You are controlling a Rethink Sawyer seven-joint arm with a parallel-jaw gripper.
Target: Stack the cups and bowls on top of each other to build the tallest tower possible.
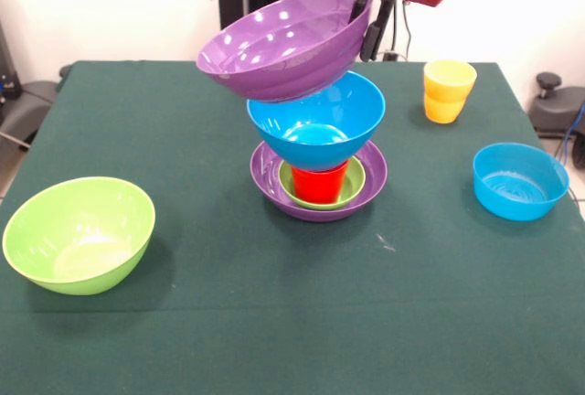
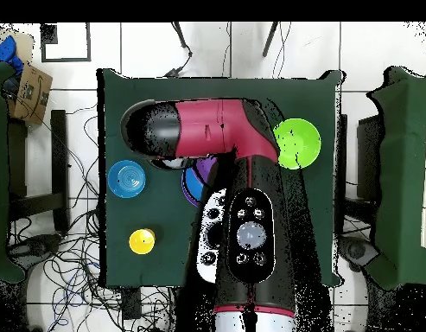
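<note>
The tower stands mid-table in the front view: a large purple bowl [image 1: 267, 174] as base, a small green bowl [image 1: 356, 184] in it, a red cup [image 1: 319, 183] inside that, and a large blue bowl [image 1: 315, 121] on the cup. A second large purple bowl [image 1: 279, 48] tilts in the air above the blue bowl. My gripper [image 1: 367, 13] is shut on its raised far-right rim, with one black finger [image 1: 370, 37] showing outside the wall. In the overhead view the arm [image 2: 225, 138] hides most of the tower; only a purple and a blue edge [image 2: 196, 179] show.
Two stacked yellow cups [image 1: 449, 90] [image 2: 142, 241] stand at the back right in the front view. A small blue bowl [image 1: 519, 181] [image 2: 128, 179] sits at the right, and a large lime green bowl [image 1: 79, 235] [image 2: 296, 143] at the front left on the green table [image 1: 274, 322].
</note>
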